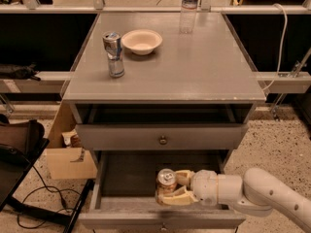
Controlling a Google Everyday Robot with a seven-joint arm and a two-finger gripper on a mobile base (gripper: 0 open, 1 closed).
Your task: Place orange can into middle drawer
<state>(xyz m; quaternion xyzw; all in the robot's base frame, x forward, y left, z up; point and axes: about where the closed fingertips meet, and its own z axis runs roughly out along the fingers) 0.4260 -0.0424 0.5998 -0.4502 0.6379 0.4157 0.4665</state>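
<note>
The orange can, copper-bodied with a silver top, is held upright over the open middle drawer, near its front middle. My gripper reaches in from the right on a white arm, and its cream fingers are closed around the can's sides. I cannot tell whether the can's base touches the drawer's dark floor.
On the grey cabinet top stand a slim silver-and-blue can, a white bowl and a clear water bottle. The upper drawer with a brass knob is slightly open. A cardboard box and a dark chair stand at left.
</note>
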